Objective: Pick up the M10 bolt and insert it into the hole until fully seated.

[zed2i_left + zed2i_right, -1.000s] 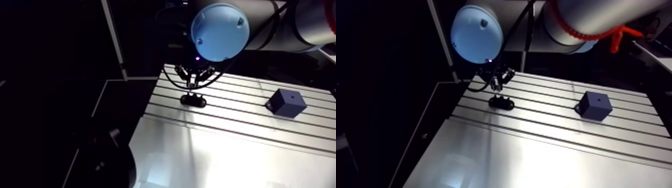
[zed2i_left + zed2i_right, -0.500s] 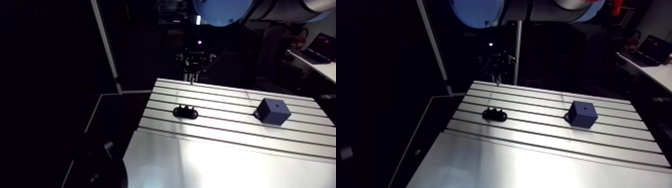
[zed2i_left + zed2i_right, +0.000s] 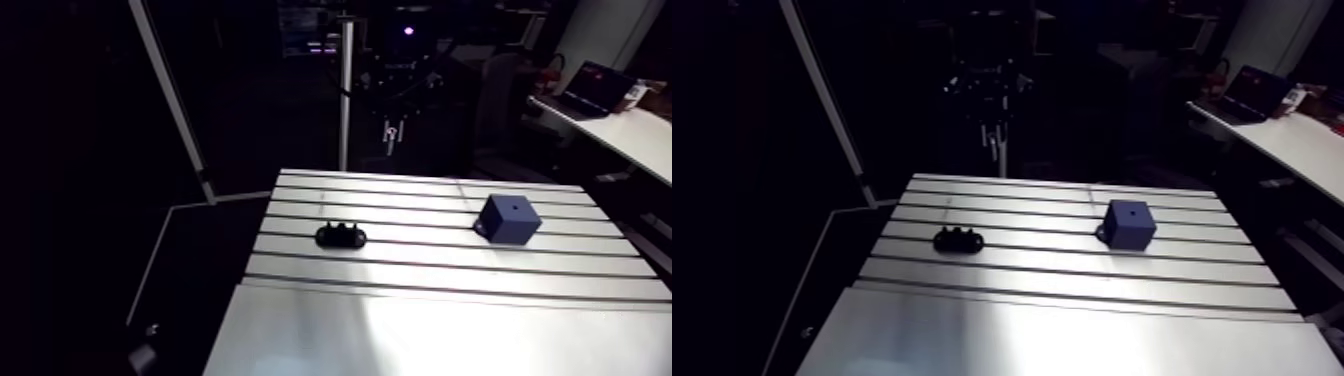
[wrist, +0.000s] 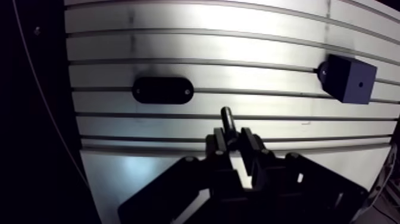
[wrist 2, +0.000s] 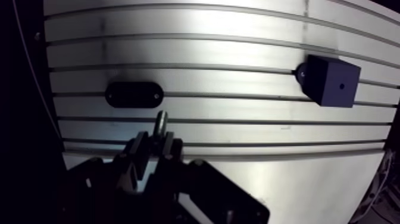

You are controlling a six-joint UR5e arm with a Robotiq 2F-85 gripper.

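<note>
In the wrist view my gripper [image 4: 233, 137] is shut on the M10 bolt [image 4: 227, 121], a dark shank that sticks out ahead of the fingertips. The bolt hangs high above the slotted table [image 4: 238, 42]. A black oval holder [image 4: 162, 90] lies on the table ahead of the gripper and to one side. The blue cube [image 4: 349, 79], with a small hole [image 4: 359, 84] in its upper face, sits far off to the other side. In the arm view the gripper [image 3: 391, 128] hangs well above the table's far edge, with the holder [image 3: 341, 236] and the cube [image 3: 508, 218] below.
The table's left edge [image 3: 245, 270] drops off into a dark area. A smooth plate [image 3: 420, 335] covers the near part of the table. A vertical post [image 3: 346, 100] stands behind the far edge.
The gripper has risen from the black holder with the bolt and now hangs high above the table. The camera has risen with the arm, so the whole view has shifted.
</note>
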